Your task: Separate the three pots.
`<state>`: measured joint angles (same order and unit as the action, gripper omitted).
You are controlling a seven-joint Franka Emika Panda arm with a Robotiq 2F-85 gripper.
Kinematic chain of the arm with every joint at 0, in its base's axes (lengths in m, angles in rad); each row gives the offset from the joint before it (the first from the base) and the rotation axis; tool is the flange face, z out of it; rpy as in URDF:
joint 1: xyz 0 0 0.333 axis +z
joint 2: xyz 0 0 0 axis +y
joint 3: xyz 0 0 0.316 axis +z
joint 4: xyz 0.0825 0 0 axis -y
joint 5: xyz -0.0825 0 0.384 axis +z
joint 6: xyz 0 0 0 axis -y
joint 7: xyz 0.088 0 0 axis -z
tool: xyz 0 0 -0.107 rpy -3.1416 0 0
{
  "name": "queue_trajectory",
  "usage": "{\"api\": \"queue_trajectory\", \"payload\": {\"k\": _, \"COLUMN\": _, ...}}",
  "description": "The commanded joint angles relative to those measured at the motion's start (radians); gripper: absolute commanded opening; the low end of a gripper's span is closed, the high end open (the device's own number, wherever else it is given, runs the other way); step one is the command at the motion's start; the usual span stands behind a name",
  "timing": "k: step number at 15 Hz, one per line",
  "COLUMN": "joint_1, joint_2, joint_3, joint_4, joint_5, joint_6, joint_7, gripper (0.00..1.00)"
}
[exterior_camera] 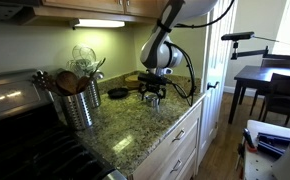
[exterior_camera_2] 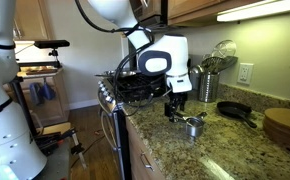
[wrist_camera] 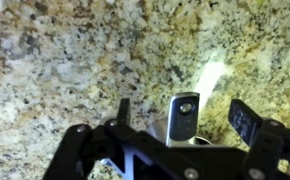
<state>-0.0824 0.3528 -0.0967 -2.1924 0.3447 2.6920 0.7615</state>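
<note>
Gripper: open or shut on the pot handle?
Gripper open: wrist view shows fingers wide apart, gaps either side of the pot handle.

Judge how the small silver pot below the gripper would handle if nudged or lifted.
The pot looks like polished metal, so it is probably rigid, light and slippery in the open gripper. On the smooth granite counter it would likely slide rather than tip. What looks like its handle could make it pivot when pushed.
</note>
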Motion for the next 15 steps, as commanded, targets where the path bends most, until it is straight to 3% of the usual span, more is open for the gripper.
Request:
{"api": "queue_trajectory", "payload": {"k": 1, "joint_1": -0.016, "joint_2": 0.015, "joint_3": 0.002, "joint_4": 0.012, "joint_5": 0.026, "joint_6": -0.028, "joint_7": -0.054, "gripper": 0.99}}
{"api": "queue_trajectory", "payload": {"k": 2, "joint_1": -0.014, "joint_2": 0.017, "joint_3": -0.001, "joint_4": 0.012, "joint_5": 0.022, "joint_6": -0.032, "joint_7": -0.056, "gripper": 0.94}}
{"api": "queue_trajectory", "payload": {"k": 6, "joint_1": -0.010, "joint_2": 0.028, "joint_3": -0.008, "joint_4": 0.012, "joint_5": 0.016, "joint_6": -0.038, "joint_7": -0.057, "gripper": 0.58}}
{"api": "queue_trajectory", "payload": {"k": 9, "joint_1": -0.003, "joint_2": 0.024, "joint_3": -0.018, "joint_4": 0.010, "joint_5": 0.004, "joint_6": -0.045, "joint_7": -0.052, "gripper": 0.57}}
{"api": "queue_trajectory", "payload": {"k": 15, "joint_1": 0.042, "joint_2": -0.010, "joint_3": -0.057, "joint_4": 0.007, "joint_5": -0.093, "joint_6": -0.055, "joint_7": -0.020, "gripper": 0.75}}
